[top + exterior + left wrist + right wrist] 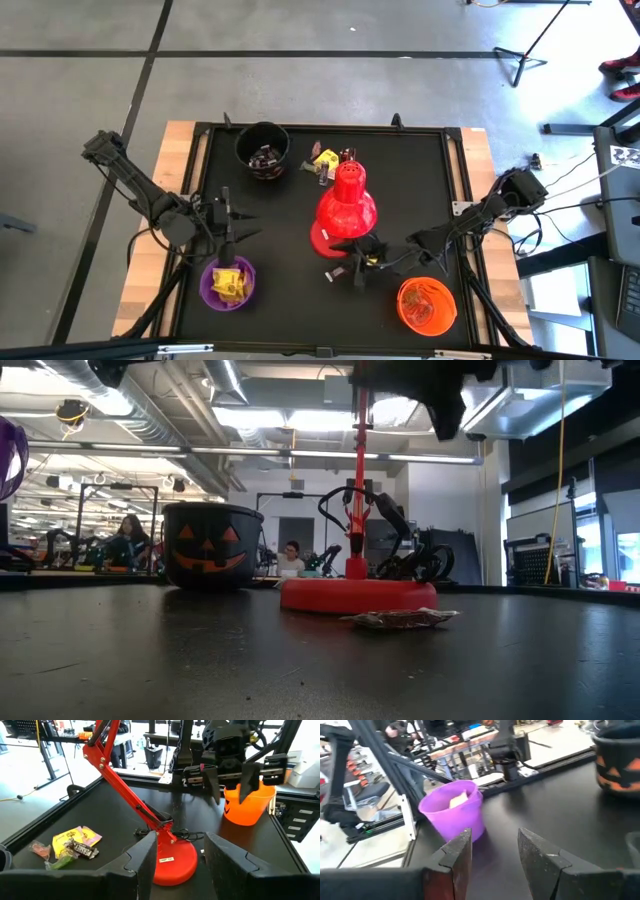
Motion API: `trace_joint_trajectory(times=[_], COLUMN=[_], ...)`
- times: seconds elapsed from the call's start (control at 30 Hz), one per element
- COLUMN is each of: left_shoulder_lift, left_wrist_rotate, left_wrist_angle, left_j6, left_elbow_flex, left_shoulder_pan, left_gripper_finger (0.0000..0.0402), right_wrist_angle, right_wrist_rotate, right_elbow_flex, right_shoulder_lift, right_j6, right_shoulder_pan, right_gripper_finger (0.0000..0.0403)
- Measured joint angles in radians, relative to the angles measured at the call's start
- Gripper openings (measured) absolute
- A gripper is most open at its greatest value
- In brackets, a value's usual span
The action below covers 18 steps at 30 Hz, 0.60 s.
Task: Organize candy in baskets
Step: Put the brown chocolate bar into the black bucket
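The right gripper [358, 262] hung open and empty just off the red lamp's base [322, 238]. A silvery candy [333, 273] lay on the mat at about nine o'clock, close by, long axis roughly crosswise. The orange bucket [427, 305] sat toward four o'clock. The left gripper [230, 226], also open, hovered over the mat beside the purple bucket [228, 284], farther off.

The table [300, 200] is being viewed from straight above by the high camera. From mat level, the lamp [358, 592] base and black bucket [210, 547] are being seen closely, facing the room. Past the left fingers [142, 857], the lamp and orange bucket [247, 807] are being faced; past the right fingers [457, 852], the purple bucket [455, 815].
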Motion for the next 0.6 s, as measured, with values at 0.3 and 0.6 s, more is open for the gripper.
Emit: trace_joint_trajectory(times=[0.3, 0.6], left_shoulder_lift=[0.000, 0.001], left_wrist_rotate=[0.007, 0.027], left_wrist_angle=[0.002, -0.002], left_j6=[0.006, 0.007], left_elbow_flex=[0.000, 0.000], left_shoulder_pan=[0.000, 0.000], left_gripper_finger=[0.0152, 0.0152], right_wrist_angle=[-0.123, -0.302], right_wrist_rotate=[-0.070, -0.143], right_elbow_flex=[0.166, 0.219], right_shoulder_lift=[0.122, 0.162], right_j6=[-0.107, -0.023], right_shoulder_pan=[0.000, 0.000], right_gripper_finger=[0.0156, 0.0156])
